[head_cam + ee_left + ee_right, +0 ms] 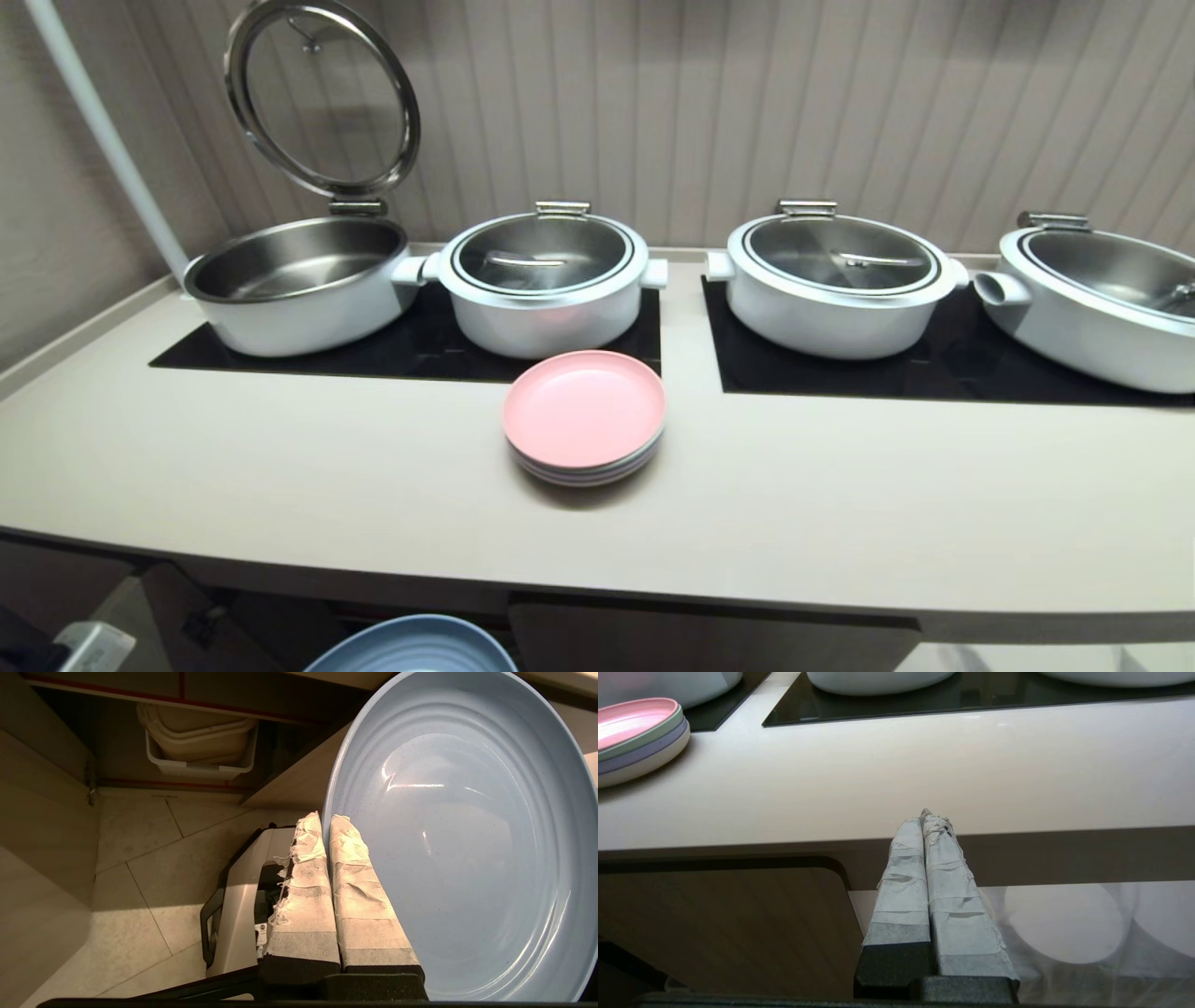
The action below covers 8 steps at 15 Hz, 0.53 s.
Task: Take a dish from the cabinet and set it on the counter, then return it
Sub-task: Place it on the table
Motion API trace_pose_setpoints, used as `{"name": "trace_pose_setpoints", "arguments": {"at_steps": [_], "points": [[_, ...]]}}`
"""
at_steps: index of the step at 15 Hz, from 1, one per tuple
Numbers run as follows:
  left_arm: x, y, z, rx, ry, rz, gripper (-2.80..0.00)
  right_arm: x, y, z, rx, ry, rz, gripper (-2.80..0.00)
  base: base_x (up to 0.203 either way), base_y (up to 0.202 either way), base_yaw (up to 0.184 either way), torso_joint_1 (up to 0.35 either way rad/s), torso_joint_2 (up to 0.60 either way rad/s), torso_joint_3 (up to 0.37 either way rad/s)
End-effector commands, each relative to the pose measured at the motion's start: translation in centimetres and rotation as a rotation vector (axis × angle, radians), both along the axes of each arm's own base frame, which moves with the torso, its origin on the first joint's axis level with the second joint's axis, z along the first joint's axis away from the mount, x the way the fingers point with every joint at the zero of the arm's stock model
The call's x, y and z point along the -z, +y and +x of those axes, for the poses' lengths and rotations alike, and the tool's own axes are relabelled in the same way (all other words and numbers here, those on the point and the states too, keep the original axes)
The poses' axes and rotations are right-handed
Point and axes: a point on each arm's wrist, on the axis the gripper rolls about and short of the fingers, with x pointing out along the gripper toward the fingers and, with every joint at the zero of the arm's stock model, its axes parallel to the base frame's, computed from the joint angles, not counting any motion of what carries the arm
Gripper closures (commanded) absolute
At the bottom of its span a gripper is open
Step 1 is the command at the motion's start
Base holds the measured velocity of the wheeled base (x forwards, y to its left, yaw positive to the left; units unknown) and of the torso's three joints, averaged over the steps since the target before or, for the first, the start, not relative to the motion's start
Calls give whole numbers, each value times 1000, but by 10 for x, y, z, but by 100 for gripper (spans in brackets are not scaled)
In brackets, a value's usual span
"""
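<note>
Fingers of the left gripper clench the dish rim, its hollow facing up below the counter.

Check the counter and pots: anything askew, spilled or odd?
No spills. One oddity: the leftmost pot has its glass lid standing open, while the other three are covered. The blue dish, pinched by the left end effector, is below the counter.

No text, brand, number or sign can be read anywhere. A small white sticker with dark marks sits on the robot's base, seen in the left wrist view, but its print is too small to make out.
</note>
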Motion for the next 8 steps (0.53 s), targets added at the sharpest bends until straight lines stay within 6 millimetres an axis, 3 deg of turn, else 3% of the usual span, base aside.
{"name": "trace_pose_setpoints", "arguments": {"at_steps": [1,8], "points": [[0,0,0,0,0,-2,0,0,0,0,0,0,1,0,0,0,0,154,-315,-154],[0,0,0,2,-1,-4,0,0,0,0,0,1,2,0,0,0,0,28,-55,-32]]}}
